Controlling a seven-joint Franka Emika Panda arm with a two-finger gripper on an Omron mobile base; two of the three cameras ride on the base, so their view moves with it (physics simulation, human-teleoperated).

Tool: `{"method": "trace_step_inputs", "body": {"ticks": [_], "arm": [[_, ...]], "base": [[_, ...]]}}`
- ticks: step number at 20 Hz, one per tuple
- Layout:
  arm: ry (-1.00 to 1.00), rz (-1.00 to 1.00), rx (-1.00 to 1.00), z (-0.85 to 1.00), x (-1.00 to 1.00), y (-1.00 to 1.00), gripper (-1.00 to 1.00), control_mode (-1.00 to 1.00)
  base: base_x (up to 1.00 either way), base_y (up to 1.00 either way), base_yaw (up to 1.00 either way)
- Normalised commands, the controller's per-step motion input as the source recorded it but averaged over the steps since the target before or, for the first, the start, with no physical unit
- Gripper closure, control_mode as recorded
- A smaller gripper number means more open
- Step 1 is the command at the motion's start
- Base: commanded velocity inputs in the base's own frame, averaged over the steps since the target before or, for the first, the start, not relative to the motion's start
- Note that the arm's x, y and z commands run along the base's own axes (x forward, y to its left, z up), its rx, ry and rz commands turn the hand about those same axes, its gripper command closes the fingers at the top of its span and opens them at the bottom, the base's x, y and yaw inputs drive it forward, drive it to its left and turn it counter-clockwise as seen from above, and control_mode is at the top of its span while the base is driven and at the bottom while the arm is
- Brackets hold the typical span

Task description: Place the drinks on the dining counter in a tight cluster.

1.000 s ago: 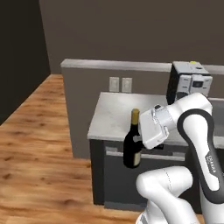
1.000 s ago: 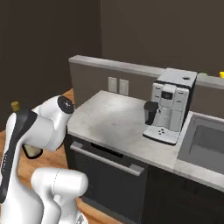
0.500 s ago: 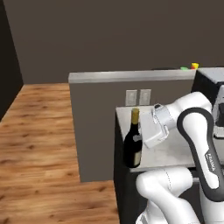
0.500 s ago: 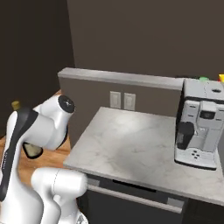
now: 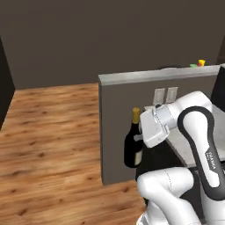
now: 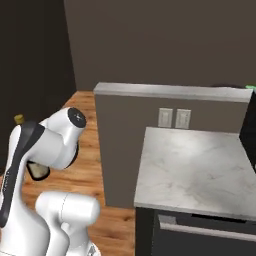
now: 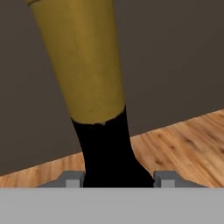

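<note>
The dark wine bottle [image 5: 133, 147] is held upright in the air, its long axis vertical, with the gold neck [image 7: 81, 61] pointing up and the dark body below. It is carried beside the grey end wall [image 5: 123, 114] of the kitchen unit, above the wooden floor [image 5: 48, 145], and it rests on nothing. In the hand view the dark shoulder of the bottle is seen directly between the two fingers [image 7: 72, 178], so the fingers are clenched on the bottle at the place where the shoulder narrows toward the neck. The grip is taken from the side, and the white hand [image 5: 154, 125] is found to the right of the bottle in the left base view. In the right base view only the gold top [image 6: 19, 119] and a bit of the body are seen behind the arm. A marble bench [image 6: 195, 170] with wall sockets is seen to the right; by judgement this is not the dining bench, which is not recognised here. The bottle should therefore be kept vertical while it is transported.
</note>
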Motion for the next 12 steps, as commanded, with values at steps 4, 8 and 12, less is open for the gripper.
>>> {"method": "trace_step_inputs", "body": {"ticks": [4, 8, 12], "arm": [[0.0, 0.0, 0.0, 0.0, 0.0, 0.0, 1.0, 1.0], [0.0, 0.0, 0.0, 0.0, 0.0, 0.0, 1.0, 1.0], [0.0, 0.0, 0.0, 0.0, 0.0, 0.0, 1.0, 1.0]], "base": [[0.61, 1.0, -0.34], [0.83, 1.0, -0.4], [0.92, 1.0, -0.47]]}}
